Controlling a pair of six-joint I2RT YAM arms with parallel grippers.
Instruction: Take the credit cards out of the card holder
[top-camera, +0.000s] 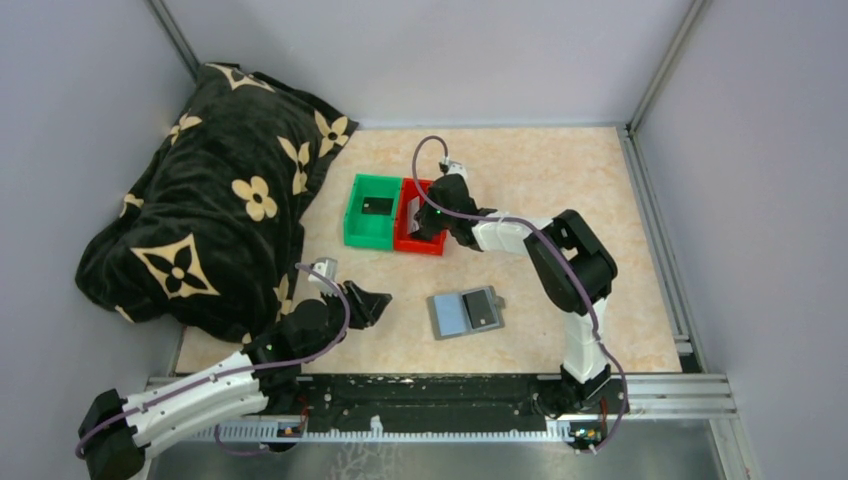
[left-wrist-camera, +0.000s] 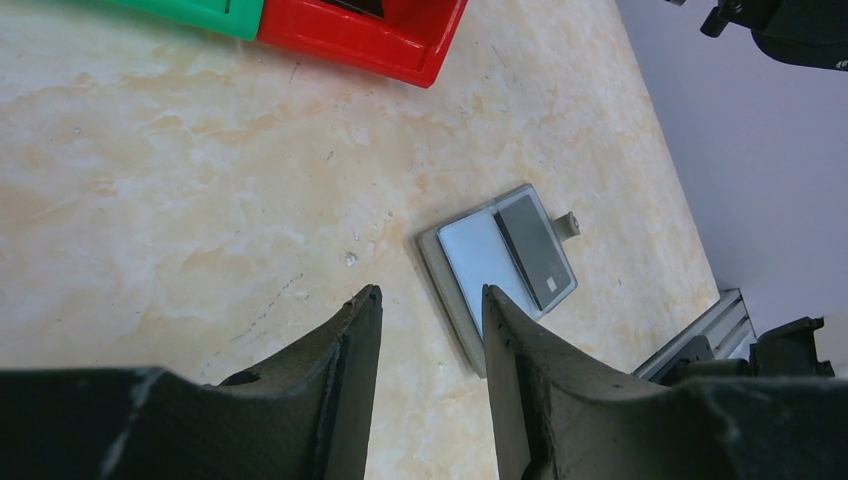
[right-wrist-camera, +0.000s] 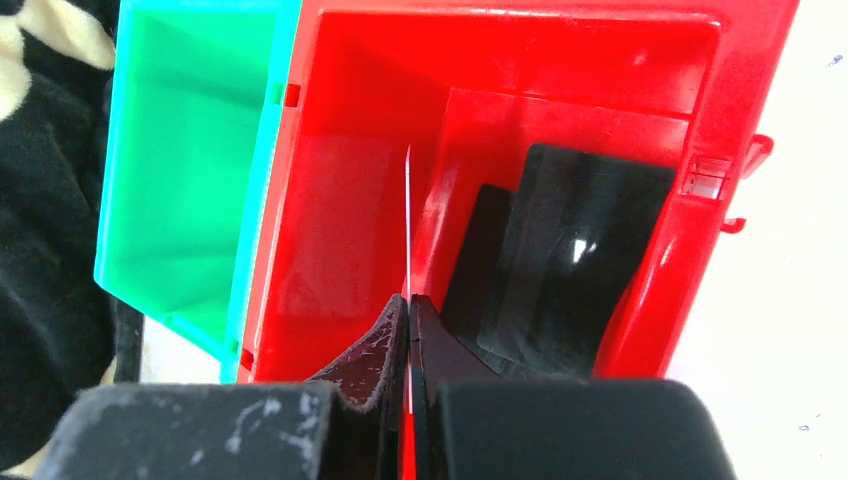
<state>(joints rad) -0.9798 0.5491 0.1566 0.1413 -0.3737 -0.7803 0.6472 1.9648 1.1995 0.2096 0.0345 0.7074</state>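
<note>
Beige marbled tabletop, grey walls on 3 sides. Black flower-print blanket heaped at far left.

- Card holder: lies open, flat, near-centre. Just beyond L claw's tips, well apart from R claw. Also well apart from bins, blanket and near rail.
- L claw: released, fingers spread.
- R claw: clenched on thin card, seen edge-on, over red bin.
- Holder's left panel is blue-grey. Dark credit card lies slightly askew on right panel.
- Dark glossy cards overlap inside red bin.
- Green bin touches red bin's left side. Dark card inside.
</note>
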